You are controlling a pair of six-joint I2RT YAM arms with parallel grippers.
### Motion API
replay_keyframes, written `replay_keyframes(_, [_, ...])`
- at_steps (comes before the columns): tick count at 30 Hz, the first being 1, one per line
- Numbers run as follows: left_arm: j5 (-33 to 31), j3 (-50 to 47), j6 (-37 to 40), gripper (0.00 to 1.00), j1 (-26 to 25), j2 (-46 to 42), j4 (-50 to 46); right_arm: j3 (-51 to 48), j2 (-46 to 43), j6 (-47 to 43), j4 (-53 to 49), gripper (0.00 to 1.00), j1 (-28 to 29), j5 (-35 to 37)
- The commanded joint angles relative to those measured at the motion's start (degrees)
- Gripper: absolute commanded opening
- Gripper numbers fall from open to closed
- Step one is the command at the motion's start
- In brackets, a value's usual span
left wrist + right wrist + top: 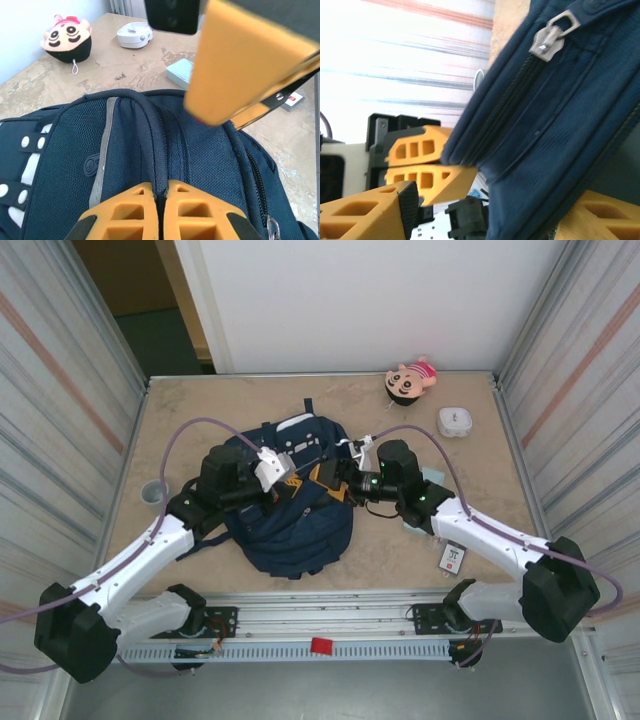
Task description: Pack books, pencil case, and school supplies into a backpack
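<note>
The left claw [159, 192] is shut tight on a raised ridge of the backpack [210, 150], with the navy fabric pinched between its two orange fingers [125, 215]. The seam runs straight ahead from the tips. Just across that ridge the right claw [338, 476] has its jaws spread wide. In its own wrist view a fold of the backpack with a silver zipper pull [547, 41] passes between its fingers, close by the right one and with a clear gap to the left one, so it grips nothing.

Beyond the right claw, on the desk [200, 410], lies the pale mint pencil case [180, 72], partly hidden by that arm. The black-and-white packet [453, 558] lies well behind the right claw, beside the forearm. The white box [455, 422] and the pink doll [410, 380] sit farther out, apart from both claws.
</note>
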Motion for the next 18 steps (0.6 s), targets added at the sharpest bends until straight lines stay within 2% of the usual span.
replay_keyframes(1, [6.2, 1.6, 0.7, 0.0, -0.1, -1.4, 10.0, 1.2, 2.9, 3.7, 3.2, 0.67, 0.3, 2.8])
replay_keyframes(5, [8.3, 2.1, 1.4, 0.0, -0.1, -0.9, 8.0, 1.6, 6.4, 7.1, 10.8, 0.66, 0.9, 2.9])
replay_keyframes(8, [7.1, 2.0, 2.2, 0.0, -0.1, -1.0, 5.9, 3.2, 8.1, 7.4, 12.4, 0.63, 1.3, 2.9])
replay_keyframes(12, [3.5, 0.7, 1.2, 0.02, -0.1, -2.3, 5.6, 4.2, 8.4, 6.8, 11.0, 0.28, 1.7, 4.3])
replay_keyframes(15, [-1.0, 1.5, -2.4, 0.16, -0.3, -4.1, 1.8, 5.2, 8.0, 5.6, 7.8, 0.16, 2.1, 6.0])
replay_keyframes(18, [-6.9, 2.2, -11.2, 0.26, -1.7, -6.5, -2.7, 6.6, 8.3, 4.4, 5.5, 0.1, 2.8, 6.8])
